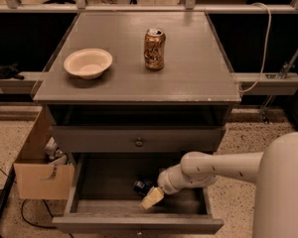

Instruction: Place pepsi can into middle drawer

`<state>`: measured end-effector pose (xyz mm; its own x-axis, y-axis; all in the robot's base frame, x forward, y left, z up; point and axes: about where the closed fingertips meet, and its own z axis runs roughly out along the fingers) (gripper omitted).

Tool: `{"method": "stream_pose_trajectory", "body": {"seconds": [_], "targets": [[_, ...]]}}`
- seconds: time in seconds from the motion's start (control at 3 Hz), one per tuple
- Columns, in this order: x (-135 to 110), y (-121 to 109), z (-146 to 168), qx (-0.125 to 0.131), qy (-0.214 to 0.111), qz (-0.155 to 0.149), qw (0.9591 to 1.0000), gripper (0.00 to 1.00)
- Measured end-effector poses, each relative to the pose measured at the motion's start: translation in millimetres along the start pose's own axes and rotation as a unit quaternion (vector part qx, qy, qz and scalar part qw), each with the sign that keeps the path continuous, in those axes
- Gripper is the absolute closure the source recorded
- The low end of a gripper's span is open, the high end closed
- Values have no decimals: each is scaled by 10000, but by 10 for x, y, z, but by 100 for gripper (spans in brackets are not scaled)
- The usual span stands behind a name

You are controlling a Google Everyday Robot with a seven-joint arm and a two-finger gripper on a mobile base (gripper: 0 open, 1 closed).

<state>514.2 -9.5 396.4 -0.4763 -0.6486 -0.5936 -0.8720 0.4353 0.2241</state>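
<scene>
The pepsi can [141, 185], small and dark blue, sits low inside the open middle drawer [103, 183], a wide shallow grey box pulled out of the cabinet with a dark floor. My gripper [152, 198] reaches into the drawer from the right on its white arm, right next to the can. Its pale tip is just in front of and to the right of the can. Part of the can is hidden behind the gripper, and I cannot tell whether it is held.
A shut drawer front with a round knob [138, 142] is above the open drawer. On the cabinet top stand a gold-brown can [154, 49] and a white bowl [88, 63]. A cardboard box [42, 177] sits on the floor at left. A cable [266, 38] hangs at right.
</scene>
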Motion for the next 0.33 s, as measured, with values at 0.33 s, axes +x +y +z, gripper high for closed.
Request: {"method": "stream_pose_trajectory", "body": {"seconds": [0.33], "targets": [[0,0,0,0,0,0,10000,0]]}}
